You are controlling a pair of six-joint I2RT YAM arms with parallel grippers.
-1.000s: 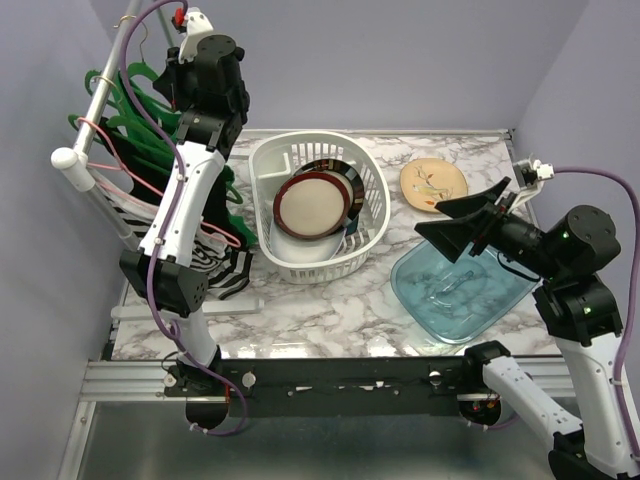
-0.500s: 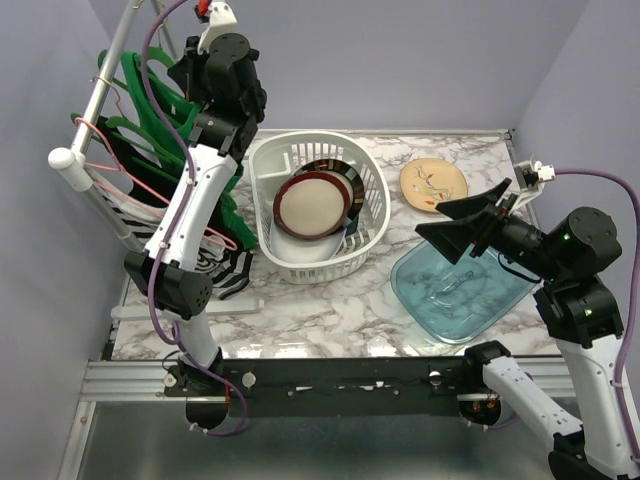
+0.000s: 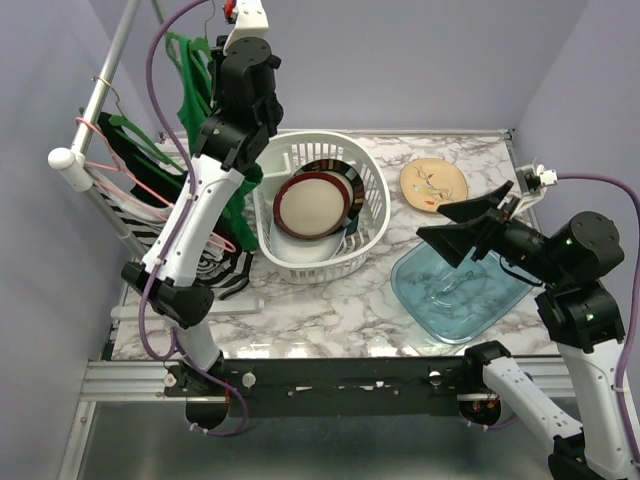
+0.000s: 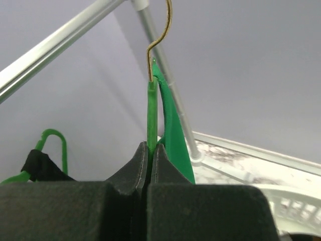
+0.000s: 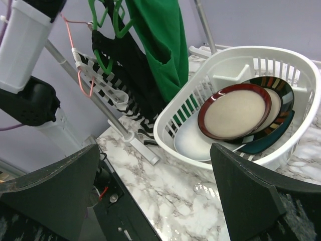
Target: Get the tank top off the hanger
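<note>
At four o'clock on the desk (image 3: 330,310), nearest the bases, the right claw (image 3: 465,225) hangs with its jaws spread wide and nothing between them, above the blue tray (image 3: 440,290). Toward the middle sits the white basket (image 3: 325,262) of plates. Far off at eleven o'clock, the left claw (image 4: 149,150) is clenched on the neck of the green hanger (image 4: 152,108). The green tank top (image 3: 197,85) is draped on it, high over the desk and just beside the rail (image 3: 105,70). One thin pinch carries everything, so the hanger could swivel or slip, or the hem could snag the hangers below. The right claw is too far away to help. Compared with a second ago, the left arm has risen and swung toward twelve o'clock, lifting the top out of the cluster, while the right arm has barely moved.
</note>
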